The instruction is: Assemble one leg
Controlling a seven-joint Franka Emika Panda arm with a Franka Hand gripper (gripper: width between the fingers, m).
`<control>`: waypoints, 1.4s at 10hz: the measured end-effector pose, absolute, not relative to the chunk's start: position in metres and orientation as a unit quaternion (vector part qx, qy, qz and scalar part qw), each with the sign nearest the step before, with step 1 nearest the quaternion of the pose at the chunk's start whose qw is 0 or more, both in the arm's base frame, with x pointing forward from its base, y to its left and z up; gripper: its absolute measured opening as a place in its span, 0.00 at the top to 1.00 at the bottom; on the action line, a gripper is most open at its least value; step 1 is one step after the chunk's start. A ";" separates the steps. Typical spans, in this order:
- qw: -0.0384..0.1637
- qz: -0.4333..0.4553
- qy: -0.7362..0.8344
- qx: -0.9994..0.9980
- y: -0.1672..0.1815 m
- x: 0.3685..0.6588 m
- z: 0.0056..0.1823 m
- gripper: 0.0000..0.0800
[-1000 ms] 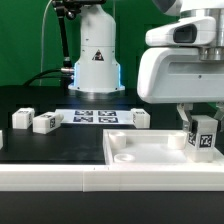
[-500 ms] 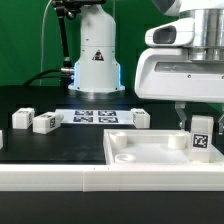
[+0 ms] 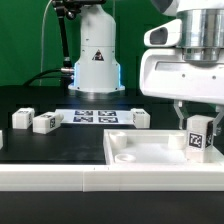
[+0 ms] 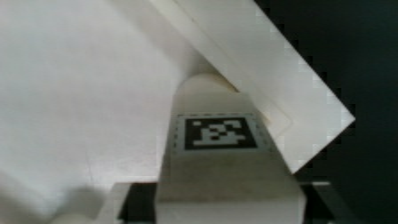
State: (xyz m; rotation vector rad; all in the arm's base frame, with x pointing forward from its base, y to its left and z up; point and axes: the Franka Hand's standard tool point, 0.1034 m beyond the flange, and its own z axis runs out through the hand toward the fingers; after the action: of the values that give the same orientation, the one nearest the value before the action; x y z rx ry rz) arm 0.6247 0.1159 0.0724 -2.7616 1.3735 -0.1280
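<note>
Care matters now: my pincer (image 3: 197, 126) grips the leg (image 3: 198, 137), which I should keep upright over the panel's (image 3: 140, 148) corner socket.

The black counter (image 3: 30, 145) carries the marker board (image 3: 93, 116), three loose legs (image 3: 46, 122) (image 3: 21, 118) (image 3: 139, 118) lying around it, and a large white panel (image 3: 150, 160) in front
</note>
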 end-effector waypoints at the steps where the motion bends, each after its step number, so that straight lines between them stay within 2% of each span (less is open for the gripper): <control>1: 0.029 -0.039 0.477 -0.878 0.116 0.624 0.072 0.64; 5: 0.033 -0.031 0.569 -0.821 0.117 0.623 0.072 0.63; 8: 0.033 -0.032 0.560 -0.827 0.117 0.623 0.072 0.63; 9: 0.032 -0.032 0.546 -0.837 0.117 0.623 0.072 0.41; 10: 0.034 -0.035 0.539 -0.841 0.118 0.623 0.072 0.41; 11: 0.034 -0.038 0.499 -0.865 0.119 0.624 0.071 0.23; 14: 0.028 -0.042 0.366 -0.929 0.121 0.623 0.071 0.19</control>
State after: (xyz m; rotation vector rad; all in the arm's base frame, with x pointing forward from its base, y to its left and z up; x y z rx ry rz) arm 0.6234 0.1209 0.0715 -2.8683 1.1304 -0.1304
